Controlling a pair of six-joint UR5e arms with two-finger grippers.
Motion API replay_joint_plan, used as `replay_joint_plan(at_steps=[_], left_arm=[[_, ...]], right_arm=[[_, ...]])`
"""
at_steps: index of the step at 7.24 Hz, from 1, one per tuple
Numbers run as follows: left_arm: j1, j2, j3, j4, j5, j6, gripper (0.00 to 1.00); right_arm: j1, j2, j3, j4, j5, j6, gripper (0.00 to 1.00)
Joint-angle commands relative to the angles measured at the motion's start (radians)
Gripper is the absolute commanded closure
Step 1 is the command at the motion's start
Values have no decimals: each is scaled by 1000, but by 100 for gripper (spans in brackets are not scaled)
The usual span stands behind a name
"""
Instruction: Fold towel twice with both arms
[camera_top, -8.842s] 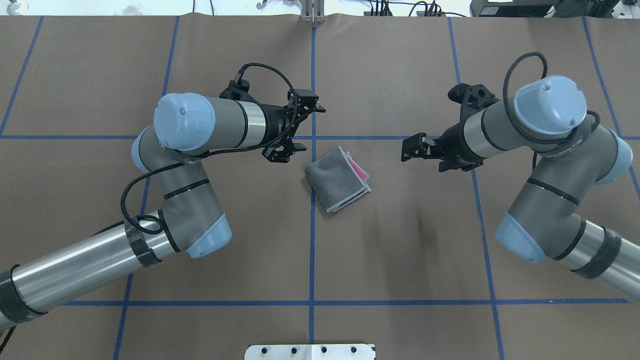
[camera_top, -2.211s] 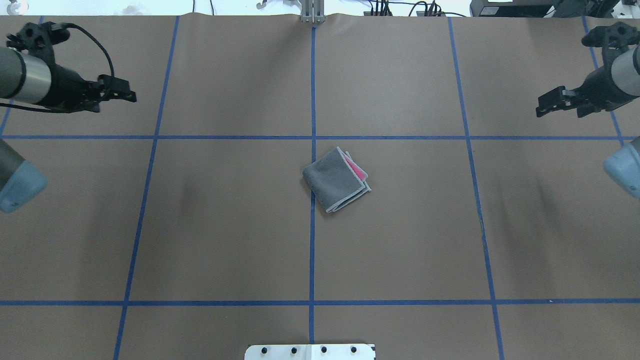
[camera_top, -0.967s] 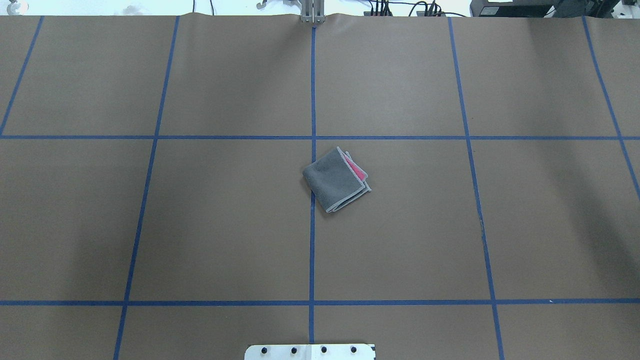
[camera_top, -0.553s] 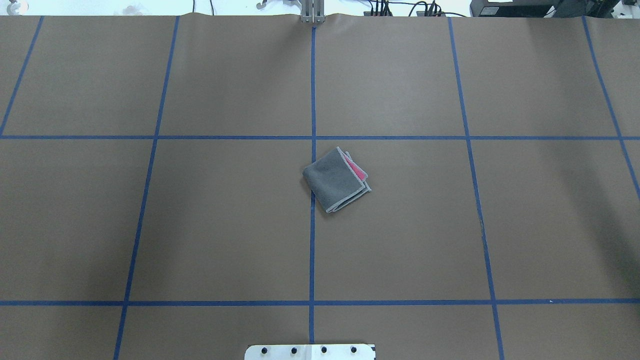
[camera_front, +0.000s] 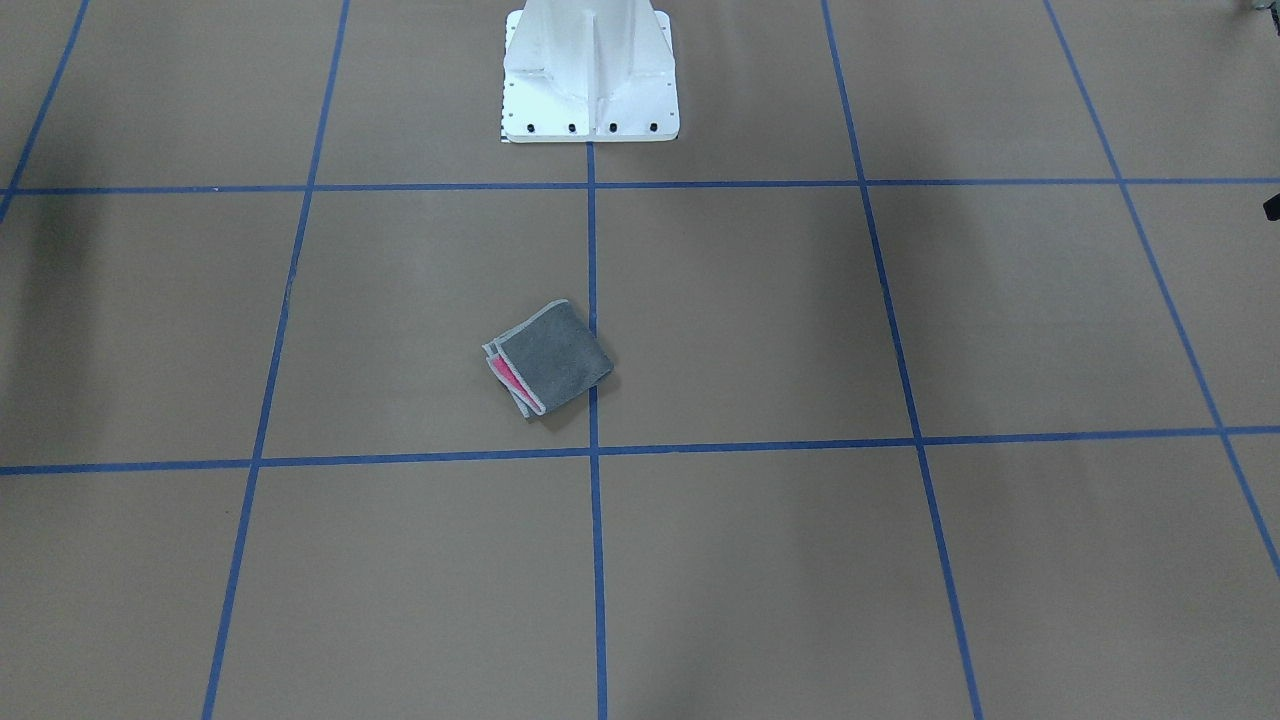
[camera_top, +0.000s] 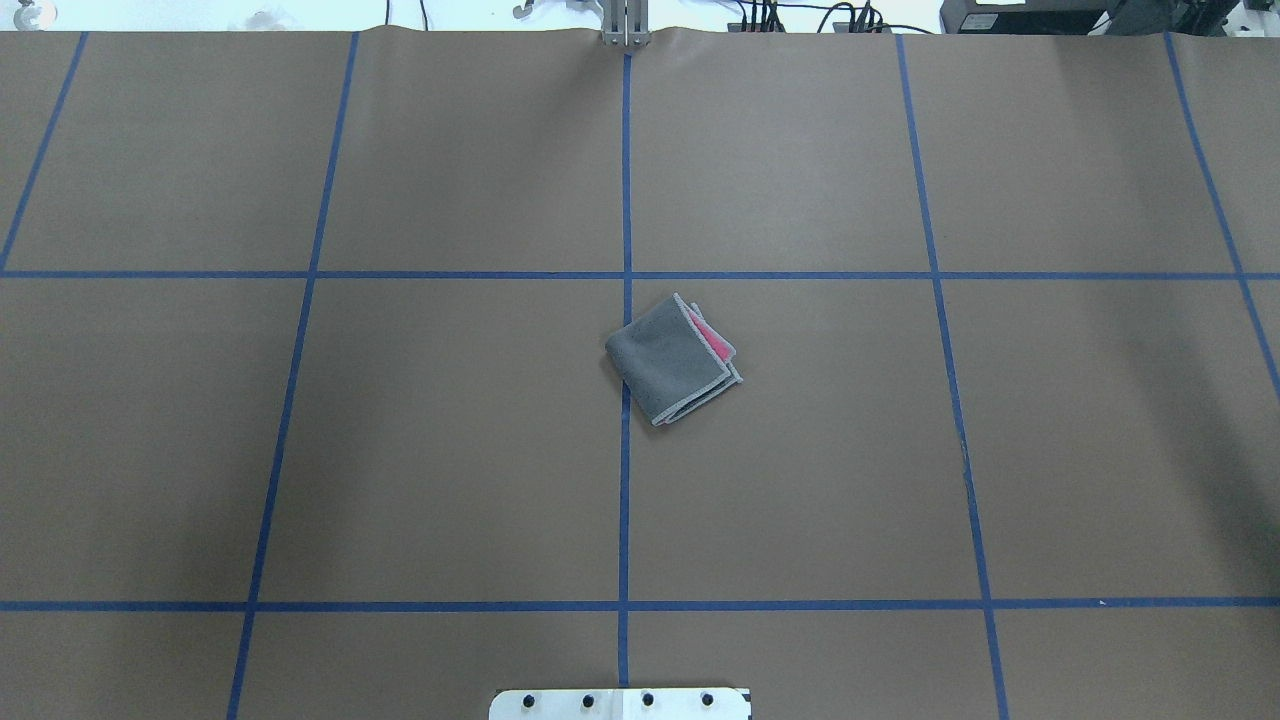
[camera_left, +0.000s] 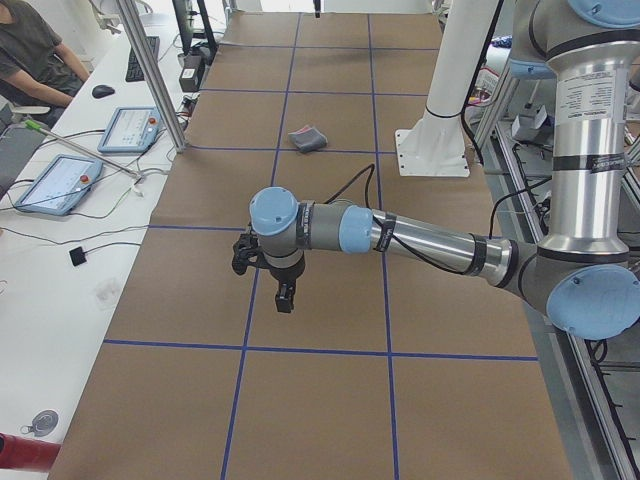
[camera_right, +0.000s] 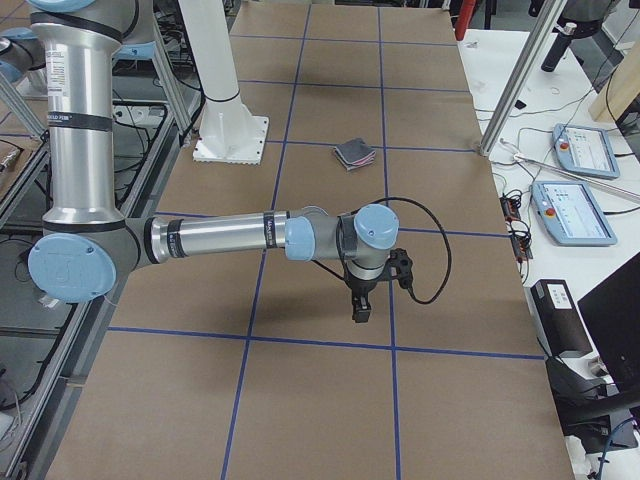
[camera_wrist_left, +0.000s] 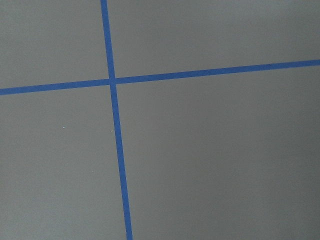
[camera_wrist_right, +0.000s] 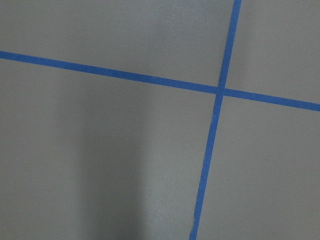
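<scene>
Towel (camera_top: 672, 360): lies flat near the middle of the table (camera_top: 450, 450), mostly right of the centre blue tape line (camera_top: 625, 500) in the overhead view, overlapping it with the left corner. Sits turned at an angle to the grid, folded into a small layered square, dark grey on top, with a sliver of pink peeking out at the far-right edge between light grey borders. Looks finished, both folds in, judging by the stacked edges.

Should handle as soft, light and limp: no stiffness to lift by, and layers likely to slide or fan open if pinched at one corner only. Best taken at the open stacked edges on the right, one corner per gripper, pinching through all layers; less to grab along the closed folds on the left.

Touched by nothing, crowded by nothing. White pedestal base (camera_top: 620, 703) at the near edge, well apart.

Left gripper (camera_left: 285, 300) hangs well above bare table toward the left end, right gripper (camera_right: 360, 308) likewise toward the right end. Neither on the towel; cannot tell from the side views how far either is open.

Tablets (camera_left: 55, 183) and a seated person (camera_left: 35, 50) beyond the far edge, out of the way.
</scene>
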Motion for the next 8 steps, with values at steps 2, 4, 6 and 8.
replay_joint_plan(at_steps=[2,4,6,8], left_arm=[[-1,14,7,-2,0,-1,0],[-26,17,41,0,2,-4,0],[-35,22,49,4,-3,-7,0],[-38,46,47,3,-6,-6,0]], right_arm=[[0,-10,3,0,1,3,0],[0,-6,4,0,-1,6,0],[0,-7,12,2,-1,7,0],[0,-6,12,2,-1,9,0]])
